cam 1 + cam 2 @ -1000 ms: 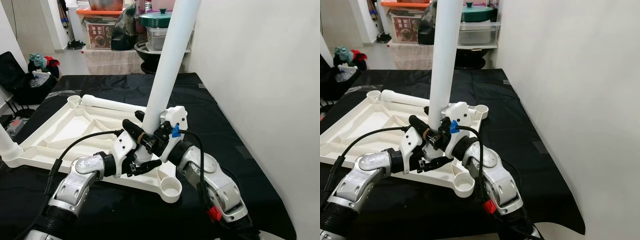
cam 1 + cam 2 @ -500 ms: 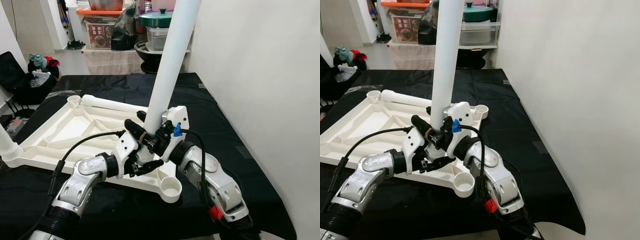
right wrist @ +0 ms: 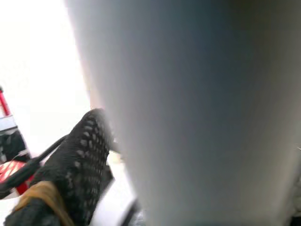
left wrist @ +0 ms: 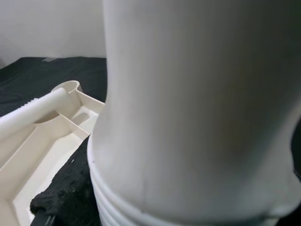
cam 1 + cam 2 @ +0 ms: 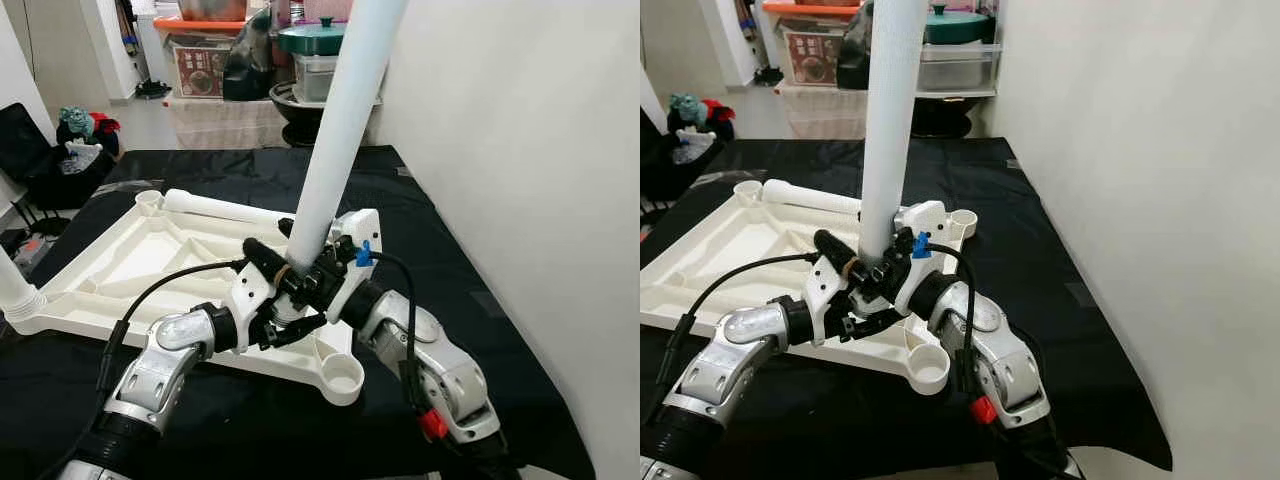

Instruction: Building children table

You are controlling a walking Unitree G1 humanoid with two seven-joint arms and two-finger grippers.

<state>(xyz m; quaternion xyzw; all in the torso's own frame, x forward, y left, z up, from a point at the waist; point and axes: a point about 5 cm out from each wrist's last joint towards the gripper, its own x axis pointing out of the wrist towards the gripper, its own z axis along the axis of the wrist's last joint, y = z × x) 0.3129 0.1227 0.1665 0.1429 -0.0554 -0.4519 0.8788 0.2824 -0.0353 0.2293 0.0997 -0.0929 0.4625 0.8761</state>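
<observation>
A long white table leg (image 5: pixel 335 150) leans up and to the right from just above the upturned white tabletop (image 5: pixel 120 260). Its ribbed lower end (image 4: pixel 141 202) hangs by the tabletop's near right part, a little behind the open corner socket (image 5: pixel 343 378). My left gripper (image 5: pixel 282 298) is shut on that lower end, one black finger on the near side and one on the far side. From the right, my right gripper (image 5: pixel 318 272) clamps the same leg just above; the right wrist view has the leg (image 3: pixel 197 94) up close beside a black finger (image 3: pixel 80 155).
The tabletop lies on a black cloth (image 5: pixel 440 250) with a white wall close on the right. A second leg (image 5: pixel 225 209) lies along the tabletop's far edge, and a third (image 5: pixel 15 290) stands at its left corner. Storage boxes and pots (image 5: pixel 300 60) stand behind.
The right wrist has turned and shifted a little up and to the right. The leg leans slightly more to the right; its lower end stays in both grippers.
</observation>
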